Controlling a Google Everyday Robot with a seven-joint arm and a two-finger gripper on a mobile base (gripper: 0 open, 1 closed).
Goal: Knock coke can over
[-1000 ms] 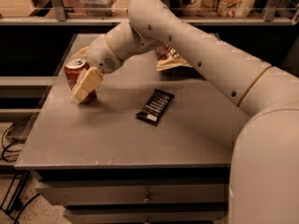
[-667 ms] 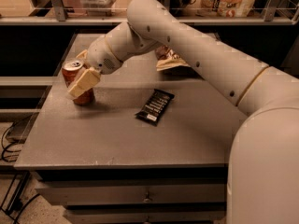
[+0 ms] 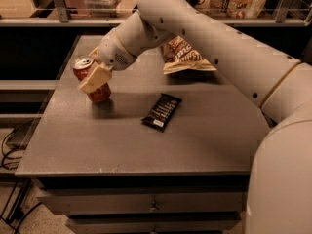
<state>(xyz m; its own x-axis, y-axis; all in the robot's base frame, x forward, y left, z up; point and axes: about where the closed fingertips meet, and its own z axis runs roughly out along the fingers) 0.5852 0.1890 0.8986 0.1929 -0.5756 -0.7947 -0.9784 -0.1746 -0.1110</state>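
Note:
The coke can (image 3: 99,94) is red with a silver top and stands at the left side of the grey table (image 3: 146,145). It is tilted, with its top leaning left and its base on the table. My gripper (image 3: 92,75) is right at the can and covers its middle from the front. The white arm reaches in from the upper right.
A flat black snack bar wrapper (image 3: 161,111) lies in the middle of the table. A brown-and-cream chip bag (image 3: 186,55) lies at the back, under the arm. Shelving runs behind the table. Cables lie on the floor at the left. Drawers sit under the table's front edge.
The can leaned to the left a second ago and still does. My gripper has moved slightly right with it.

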